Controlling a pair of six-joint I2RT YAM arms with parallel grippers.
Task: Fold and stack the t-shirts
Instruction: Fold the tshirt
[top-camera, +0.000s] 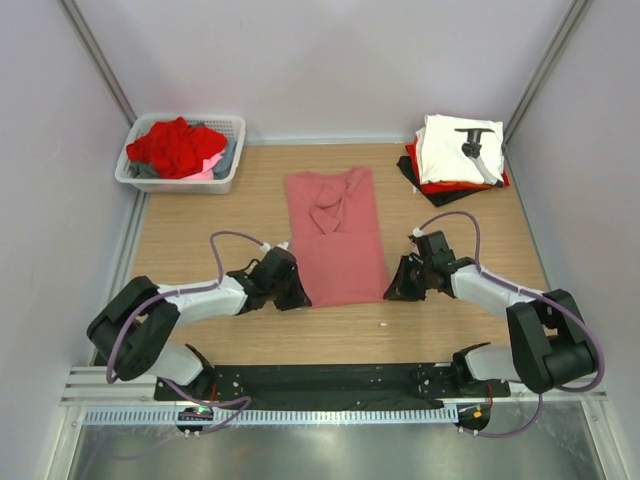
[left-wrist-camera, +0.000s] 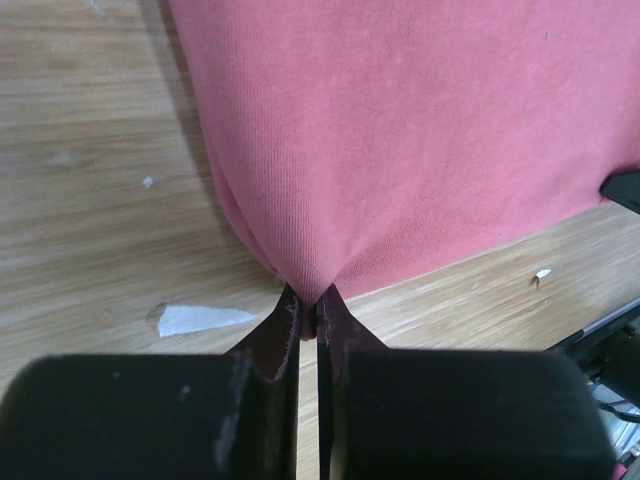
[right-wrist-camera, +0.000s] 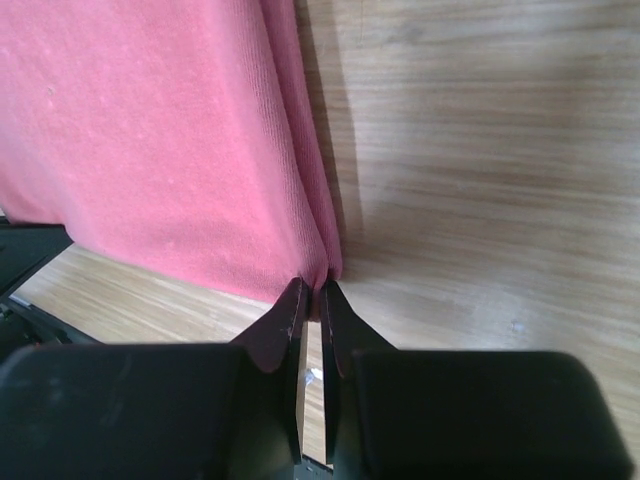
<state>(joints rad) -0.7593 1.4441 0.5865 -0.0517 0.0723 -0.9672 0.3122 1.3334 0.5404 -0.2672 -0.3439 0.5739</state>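
Note:
A salmon-pink t-shirt (top-camera: 337, 235) lies on the table folded into a long strip, its sleeves tucked in on top. My left gripper (top-camera: 298, 300) is shut on the strip's near left corner (left-wrist-camera: 312, 285). My right gripper (top-camera: 392, 294) is shut on the near right corner (right-wrist-camera: 318, 280). Both pinch the cloth right at the tabletop. A stack of folded t-shirts (top-camera: 455, 155) sits at the back right, white with a black print on top, red and black beneath. More t-shirts, mostly red (top-camera: 175, 148), are heaped in the basket.
The white plastic basket (top-camera: 225, 178) stands at the back left corner. A scrap of white paper (left-wrist-camera: 195, 319) lies on the wood beside my left fingers, and a small white speck (top-camera: 382, 325) lies near the front edge. Walls close in on both sides.

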